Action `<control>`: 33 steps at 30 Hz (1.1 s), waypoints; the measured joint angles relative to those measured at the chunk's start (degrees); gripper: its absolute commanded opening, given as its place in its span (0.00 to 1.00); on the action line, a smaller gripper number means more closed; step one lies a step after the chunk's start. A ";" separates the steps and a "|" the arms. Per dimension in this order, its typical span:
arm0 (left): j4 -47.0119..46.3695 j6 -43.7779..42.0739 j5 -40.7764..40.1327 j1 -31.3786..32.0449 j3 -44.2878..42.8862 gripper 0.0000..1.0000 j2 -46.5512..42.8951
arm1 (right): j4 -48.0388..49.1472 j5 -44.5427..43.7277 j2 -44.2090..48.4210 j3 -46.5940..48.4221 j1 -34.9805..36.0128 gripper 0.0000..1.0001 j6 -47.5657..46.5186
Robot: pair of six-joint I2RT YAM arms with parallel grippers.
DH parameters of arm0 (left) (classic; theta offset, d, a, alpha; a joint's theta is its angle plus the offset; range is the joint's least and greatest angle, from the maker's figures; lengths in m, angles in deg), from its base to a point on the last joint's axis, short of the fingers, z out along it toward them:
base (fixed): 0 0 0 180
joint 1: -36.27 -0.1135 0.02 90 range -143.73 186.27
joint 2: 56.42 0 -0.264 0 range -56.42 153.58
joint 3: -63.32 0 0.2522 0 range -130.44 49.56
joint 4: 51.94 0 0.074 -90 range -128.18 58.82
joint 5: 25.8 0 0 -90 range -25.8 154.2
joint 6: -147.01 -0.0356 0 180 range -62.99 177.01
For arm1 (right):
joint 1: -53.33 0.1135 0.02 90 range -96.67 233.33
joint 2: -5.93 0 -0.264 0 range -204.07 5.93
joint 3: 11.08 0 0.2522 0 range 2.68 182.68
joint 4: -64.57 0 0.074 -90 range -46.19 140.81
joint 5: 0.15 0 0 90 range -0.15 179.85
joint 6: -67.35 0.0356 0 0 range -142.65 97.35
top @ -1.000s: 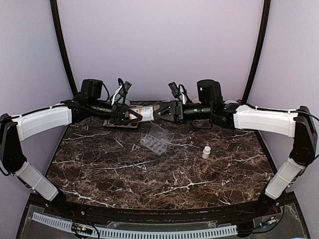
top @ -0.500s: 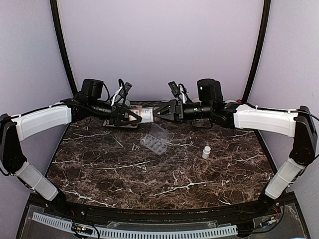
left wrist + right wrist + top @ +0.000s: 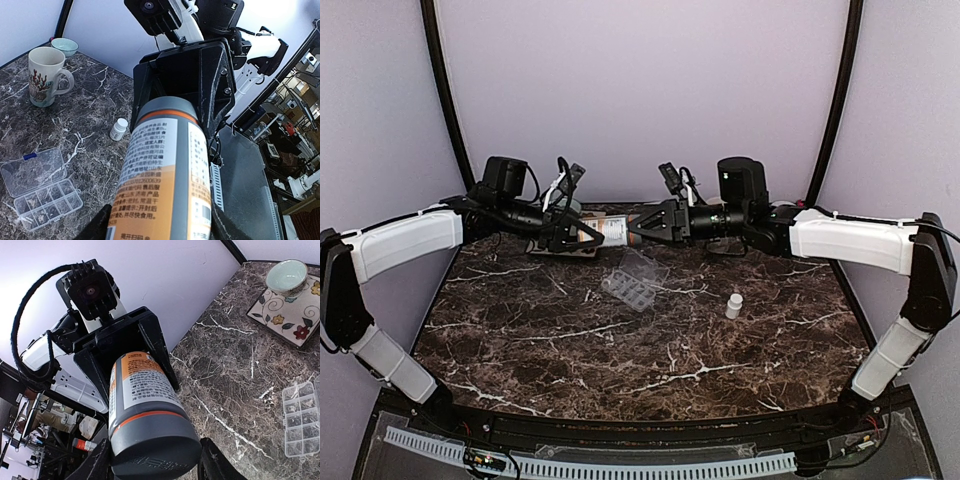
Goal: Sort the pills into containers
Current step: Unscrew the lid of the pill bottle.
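Observation:
An orange-and-white labelled pill bottle with a dark grey cap hangs on its side above the back of the table, between both arms. My left gripper is shut on the bottle's body. My right gripper is shut on the cap, one finger on each side. The containers are the cells of a clear pill organizer, which lies on the marble below with its lid folded open; it also shows as the organizer and the organizer in the wrist views. The pills are hidden.
A small white bottle stands right of the organizer. A flowered mug and a pale bowl stand at the back, the bowl on a patterned tile. The table is dark marble.
My right gripper has stayed at the bottle's cap and its jaws have narrowed onto it. The left arm and the bottle have stayed still.

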 measured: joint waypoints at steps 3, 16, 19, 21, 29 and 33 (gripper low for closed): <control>0.02 0.33 0.11 0.00 -0.15 0.00 0.00 | 0.17 0.17 0.00 0.00 -0.07 0.19 -0.28; 0.37 5.66 8.11 -0.28 -4.02 0.00 1.77 | -7.08 -9.20 7.02 0.00 3.74 0.12 -19.69; 0.39 7.39 10.71 -0.42 -4.85 0.00 2.69 | -8.96 -13.62 8.39 0.00 5.55 0.11 -25.31; 0.44 8.31 12.24 -0.63 -5.20 0.00 3.54 | -9.94 -16.50 8.87 0.00 6.58 0.11 -28.70; 0.87 9.62 15.91 -1.20 -5.60 0.00 5.42 | -9.03 -30.93 10.19 -3.02 11.98 0.10 -40.24; 2.05 9.40 15.91 -1.20 -5.60 0.00 5.46 | -5.99 -36.74 11.15 -6.14 14.16 0.12 -44.33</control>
